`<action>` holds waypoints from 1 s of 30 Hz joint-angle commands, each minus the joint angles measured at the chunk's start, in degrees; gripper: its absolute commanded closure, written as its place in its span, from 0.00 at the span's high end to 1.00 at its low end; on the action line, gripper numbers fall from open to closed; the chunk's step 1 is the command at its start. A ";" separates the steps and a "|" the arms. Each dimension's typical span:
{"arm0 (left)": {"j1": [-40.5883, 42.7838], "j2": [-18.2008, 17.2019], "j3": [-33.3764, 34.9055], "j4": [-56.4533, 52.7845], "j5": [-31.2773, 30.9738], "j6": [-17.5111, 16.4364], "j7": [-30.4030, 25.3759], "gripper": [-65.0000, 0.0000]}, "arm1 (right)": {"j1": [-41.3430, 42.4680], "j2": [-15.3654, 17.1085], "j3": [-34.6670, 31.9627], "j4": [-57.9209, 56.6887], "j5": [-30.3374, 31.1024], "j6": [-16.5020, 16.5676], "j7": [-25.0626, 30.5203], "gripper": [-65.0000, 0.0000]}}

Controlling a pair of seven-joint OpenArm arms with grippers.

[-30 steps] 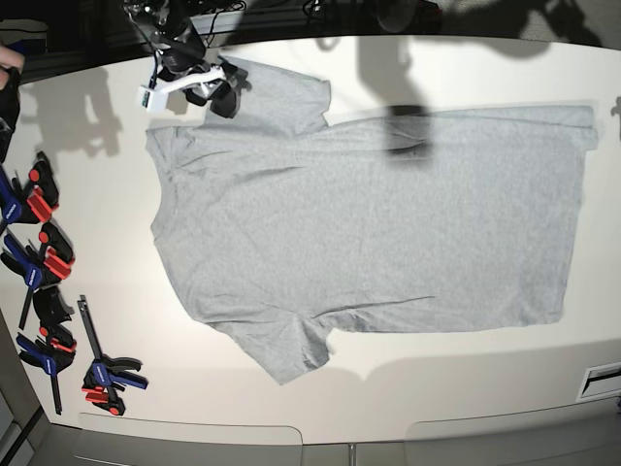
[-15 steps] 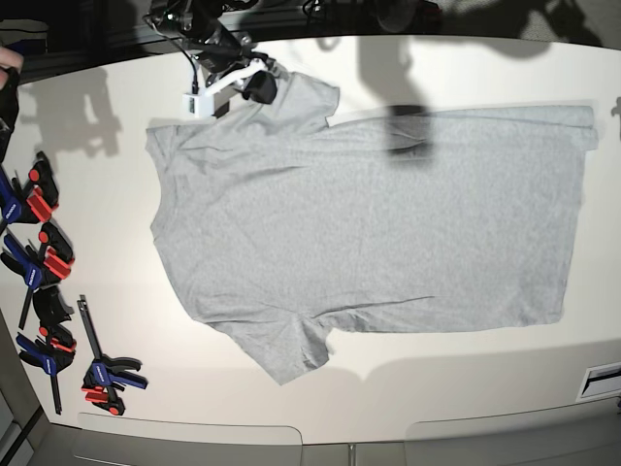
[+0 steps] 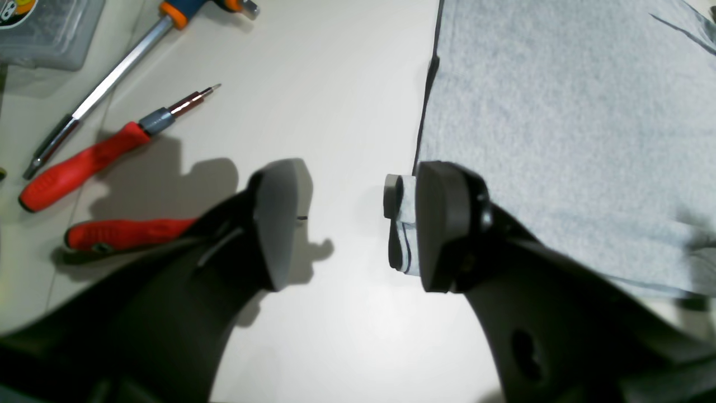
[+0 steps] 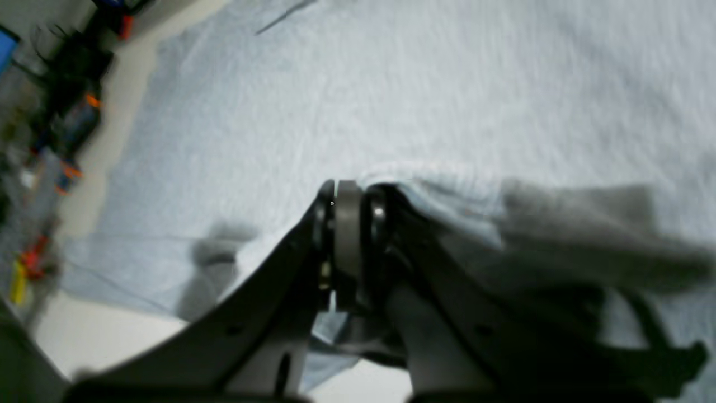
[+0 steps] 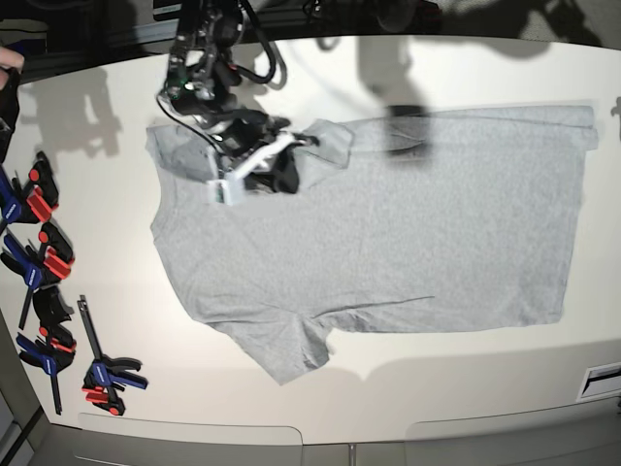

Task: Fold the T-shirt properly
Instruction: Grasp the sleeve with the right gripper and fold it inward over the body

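The light grey T-shirt [image 5: 408, 223] lies flat on the white table, plain side up, collar end at the left. My right gripper [image 5: 287, 165] is shut on the far sleeve [image 5: 328, 142] and holds it folded inward over the chest. In the right wrist view the shut gripper [image 4: 349, 196] pinches a ridge of the grey cloth [image 4: 447, 190], which drapes to its right. My left gripper [image 3: 358, 224] is open and empty well above the table, beside the shirt's hem edge [image 3: 425, 101]. A small hem corner [image 3: 405, 224] lies on the table well below its right finger [image 3: 447, 224]. The left arm is out of the base view.
Several blue and red clamps [image 5: 44, 257] lie along the table's left edge, one more near the front [image 5: 107, 374]. In the left wrist view, red-handled screwdrivers [image 3: 84, 162], a long metal tool [image 3: 112, 73] and a plastic box [image 3: 45, 28] lie left of the hem.
My right gripper has carried the far sleeve from the table's far edge down and to the right, folding it over the shirt's chest. The rest of the shirt has not moved.
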 commanded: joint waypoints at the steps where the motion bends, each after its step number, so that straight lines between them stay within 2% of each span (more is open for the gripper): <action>1: 0.11 -1.60 -0.66 0.74 -0.74 -0.31 -1.14 0.48 | 2.32 -0.20 -1.14 1.05 -0.22 0.00 2.29 0.02; 4: 0.11 -1.57 -0.66 0.74 -0.74 -0.31 -1.11 0.48 | 5.05 -0.20 -3.78 1.05 -4.66 -0.26 2.54 0.35; 5: 0.11 -1.57 -0.66 0.74 -0.74 -0.31 -1.11 0.48 | 5.51 -0.20 -4.31 1.05 -5.68 -0.76 2.99 0.43; 6: 0.11 -1.57 -0.66 0.74 -0.74 -0.31 -1.11 0.48 | 5.64 -0.20 -4.57 1.05 -6.47 -1.64 3.65 0.48; 10: 0.24 -1.60 -0.66 0.74 -0.74 -0.31 -1.11 0.48 | 5.62 -0.20 -4.59 1.05 -9.46 -4.46 6.10 0.48; 15: 0.24 -1.57 -0.66 0.74 -0.74 -0.39 -1.07 0.48 | 5.64 -0.07 -4.59 1.05 -10.80 -4.74 7.23 0.48; 18: 0.24 -1.57 -0.66 0.74 -0.76 -0.39 -1.01 0.48 | 5.62 0.57 -4.55 1.07 -13.40 -4.79 5.09 0.45; 19: 0.24 -1.57 -0.66 0.74 -0.79 -0.39 -0.61 0.48 | 5.60 0.94 -4.55 1.20 -14.40 -5.03 3.15 0.35; 21: 0.24 -1.55 -0.66 0.74 -0.81 -0.39 0.09 0.48 | 5.53 1.73 -4.31 1.75 -15.41 -5.75 -0.39 0.09; 22: 0.26 -1.55 -0.66 0.74 -0.98 -0.44 0.31 0.48 | 5.38 2.08 -4.04 2.29 -15.15 -5.68 -1.70 0.00; 24: 0.26 -1.53 -0.63 0.74 -2.82 -0.98 1.51 0.47 | 4.90 2.32 -2.97 3.72 -15.02 -5.60 -3.43 0.00; 26: 0.22 -1.55 0.37 0.74 -5.14 -2.21 2.54 0.36 | 4.00 2.32 -1.68 4.59 -15.23 -5.60 -3.39 0.00; 29: 0.04 -1.55 5.51 0.72 -4.15 -2.21 0.66 0.06 | 2.80 2.69 0.04 4.57 -16.39 -5.60 -3.21 0.00; 30: -0.26 -1.55 7.87 0.72 -2.80 -2.16 -0.59 0.00 | 2.36 3.08 0.35 4.57 -17.33 -5.60 -2.89 0.00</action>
